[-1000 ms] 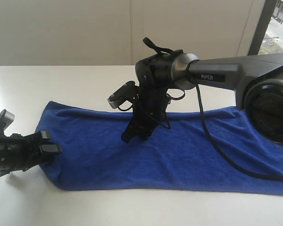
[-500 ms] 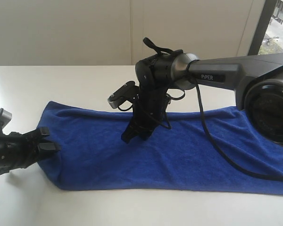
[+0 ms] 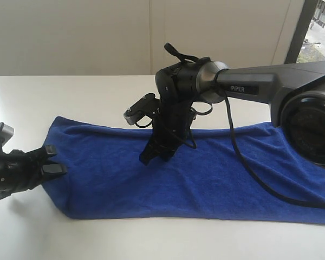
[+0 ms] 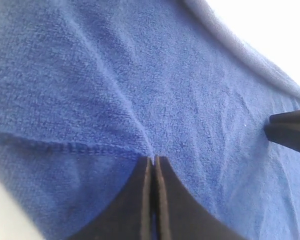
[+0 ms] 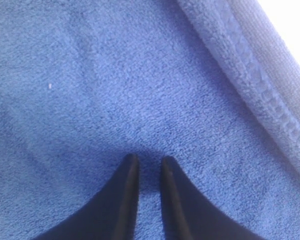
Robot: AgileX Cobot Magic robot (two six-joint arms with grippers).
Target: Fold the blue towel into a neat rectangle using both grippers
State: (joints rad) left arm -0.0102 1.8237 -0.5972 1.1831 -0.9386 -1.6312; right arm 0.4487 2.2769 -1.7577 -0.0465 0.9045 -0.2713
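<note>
The blue towel (image 3: 216, 173) lies as a long band across the white table, left to right. My left gripper (image 3: 50, 161) is at the towel's left end. In the left wrist view its jaws (image 4: 152, 159) are pressed together at a stitched hem, and creases in the blue towel (image 4: 90, 75) run out from the tips. My right gripper (image 3: 150, 157) points down onto the middle of the towel, near its far edge. In the right wrist view it (image 5: 147, 159) stands on the blue towel (image 5: 90, 75) with its narrow fingers slightly apart and nothing between them.
The white table (image 3: 70, 97) runs out around the towel on the far, left and near sides. The right arm's black cable (image 3: 249, 173) hangs over the towel's right half. A black finger tip (image 4: 290, 132) shows at the edge of the left wrist view.
My left gripper has closed its jaws, staying at the towel's left end. The right arm has not moved.
</note>
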